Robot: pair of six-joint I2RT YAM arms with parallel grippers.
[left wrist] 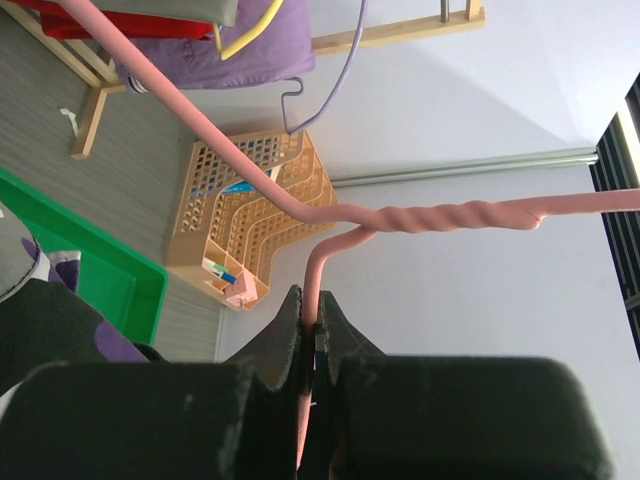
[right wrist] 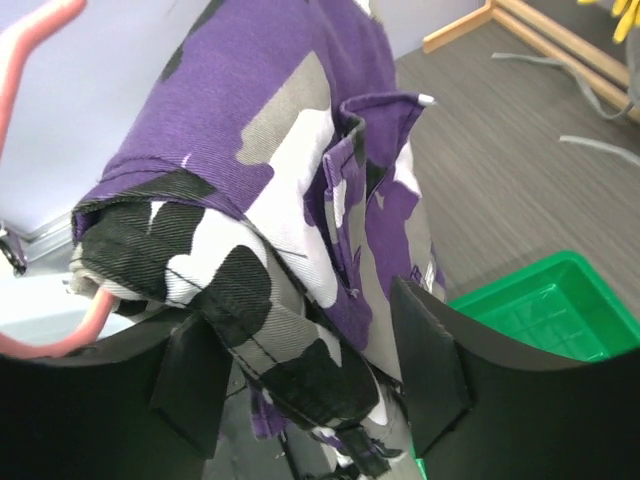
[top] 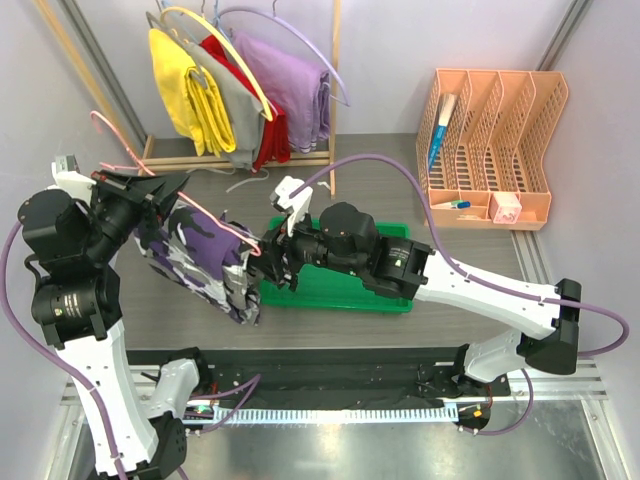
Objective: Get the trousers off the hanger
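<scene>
Over the table: hanger braced for the pull.
We see left gripper clamped on its wire; right gripper, half open, straddles the trousers.

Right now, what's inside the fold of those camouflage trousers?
The pink hanger: one curved end pokes out of the trousers' fold. The bar carrying them is hidden by cloth.

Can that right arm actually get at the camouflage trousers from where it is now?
Probably yes. The jaws of the right arm stand open on either side of a fold of the trousers, while the left arm grips the pink hanger.
</scene>
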